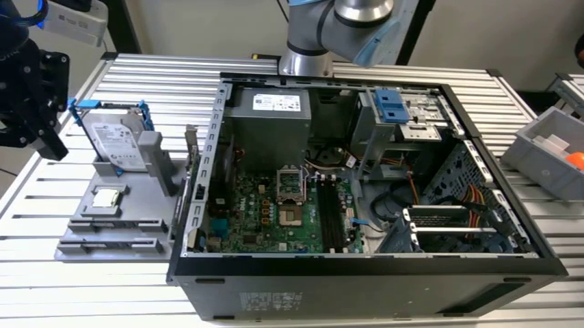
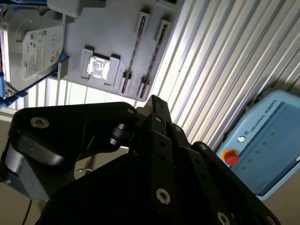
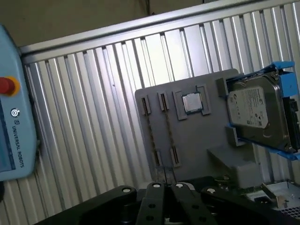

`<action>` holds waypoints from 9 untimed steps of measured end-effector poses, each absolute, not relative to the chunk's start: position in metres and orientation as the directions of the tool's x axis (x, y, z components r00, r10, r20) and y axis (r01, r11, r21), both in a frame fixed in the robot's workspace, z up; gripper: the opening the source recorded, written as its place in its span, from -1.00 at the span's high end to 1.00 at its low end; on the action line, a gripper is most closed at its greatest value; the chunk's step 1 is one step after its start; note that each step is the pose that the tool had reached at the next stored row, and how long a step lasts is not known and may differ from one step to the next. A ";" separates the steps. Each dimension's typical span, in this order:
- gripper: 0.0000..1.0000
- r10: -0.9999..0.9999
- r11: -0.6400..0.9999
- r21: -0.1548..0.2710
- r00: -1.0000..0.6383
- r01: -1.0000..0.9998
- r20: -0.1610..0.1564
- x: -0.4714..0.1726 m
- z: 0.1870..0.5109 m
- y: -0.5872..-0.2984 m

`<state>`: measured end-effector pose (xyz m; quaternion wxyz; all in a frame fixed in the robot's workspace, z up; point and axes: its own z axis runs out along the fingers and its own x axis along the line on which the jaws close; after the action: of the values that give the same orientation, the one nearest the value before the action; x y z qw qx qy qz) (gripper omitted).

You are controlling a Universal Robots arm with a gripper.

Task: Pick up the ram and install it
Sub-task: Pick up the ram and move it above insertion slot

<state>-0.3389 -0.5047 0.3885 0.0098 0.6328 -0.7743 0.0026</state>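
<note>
1. The gripper [image 3: 165,183] is seen in both wrist views with its fingers drawn together to one narrow tip. Whether anything thin is pinched there cannot be told.
2. In the exterior view the gripper is held in the air at that view's left, above the table [image 1: 137,294] and near the drive [image 1: 117,140].
3. A grey tray [image 3: 197,140] is laid on the slatted table, just beside the open case [image 1: 365,270], on the exterior view's left of it.
4. The drive, in its blue bracket, is stood on edge in the tray. The CPU [image 3: 191,102] is laid flat in a square recess beside it.
5. Two long slots [image 3: 152,131] are cut side by side in the tray next to the CPU. A thin toothed line is seen along each in both wrist views. That line is the ram on edge.
6. Inside the case, long dark sockets [image 1: 330,212] are set on the green board. They look empty; the ram is in the tray's slots.
7. A blue pendant [image 3: 14,117] is laid on the table, apart from the tray.
</note>
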 end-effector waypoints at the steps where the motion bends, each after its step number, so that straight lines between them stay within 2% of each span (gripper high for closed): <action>1: 1.00 -0.983 0.182 0.008 -0.182 -0.983 0.018 -0.339 0.388 -0.505; 9: 1.00 -0.999 0.047 0.008 -0.047 -0.999 0.018 -0.339 0.388 -0.504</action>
<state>-0.3389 -0.5040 0.3879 0.0096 0.6903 -0.7234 0.0033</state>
